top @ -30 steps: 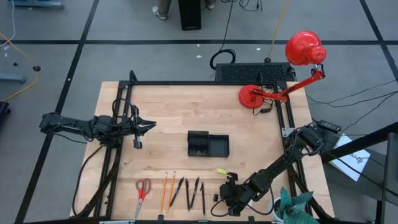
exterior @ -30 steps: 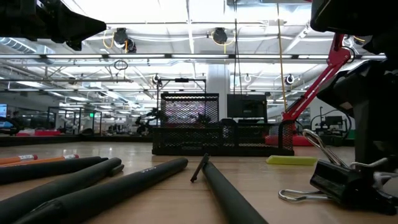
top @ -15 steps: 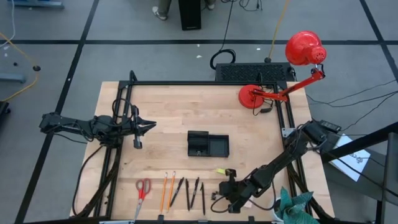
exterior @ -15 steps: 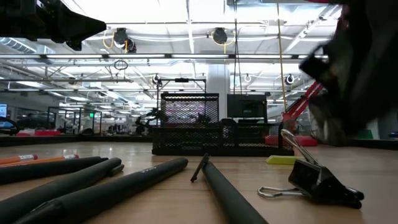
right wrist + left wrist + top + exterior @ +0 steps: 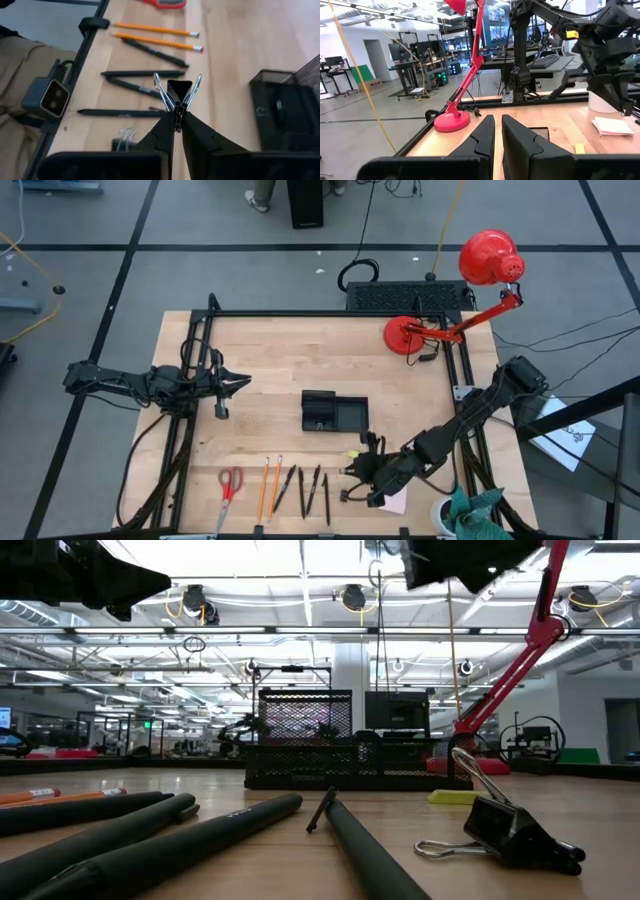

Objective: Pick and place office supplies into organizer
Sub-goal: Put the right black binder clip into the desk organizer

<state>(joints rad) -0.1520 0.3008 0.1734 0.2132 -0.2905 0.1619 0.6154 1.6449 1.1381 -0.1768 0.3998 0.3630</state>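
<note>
My right gripper hangs above the table's near right part, shut on a small black binder clip with wire handles. A second binder clip lies on the wood below. The black organizer stands mid-table, beyond the gripper. Red-handled scissors, two orange pencils and several black pens lie in a row along the near edge. A yellow-green piece and a pink pad lie by the right gripper. My left gripper waits slightly open at the table's left. My right gripper pinches the binder clip's narrow end, where the two wire handles meet, between its two fingertips. The fingers slant down from the table's right. The clip is lifted clear of the table, its broad back and splayed handles pointing away from the fingers.
A red desk lamp stands at the far right corner, with a black slab behind the table's far edge. A black frame runs round the tabletop. Bare wood lies between the organizer and the row of supplies.
My right gripper has shut on a binder clip at the near edge, then risen and drawn toward the far edge, rolling somewhat. That clip is lifted clear of the table; the other clip stays where it lay.
</note>
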